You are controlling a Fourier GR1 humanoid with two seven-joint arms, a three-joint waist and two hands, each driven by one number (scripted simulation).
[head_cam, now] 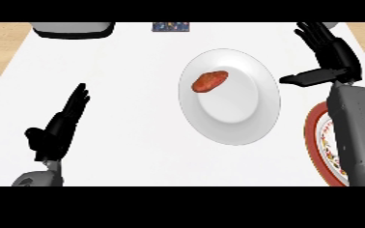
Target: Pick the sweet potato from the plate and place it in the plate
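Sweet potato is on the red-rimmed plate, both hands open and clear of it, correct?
No. The head view shows the sweet potato lying on the white plate, not the red-rimmed plate at right. Both the left hand and right hand are open and clear of it.

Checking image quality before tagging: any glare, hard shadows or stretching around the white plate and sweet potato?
Head view: light is even, no glare on the white plate; faint shading along its rim only; the round plate looks taller than wide; the sweet potato casts no hard shadow.
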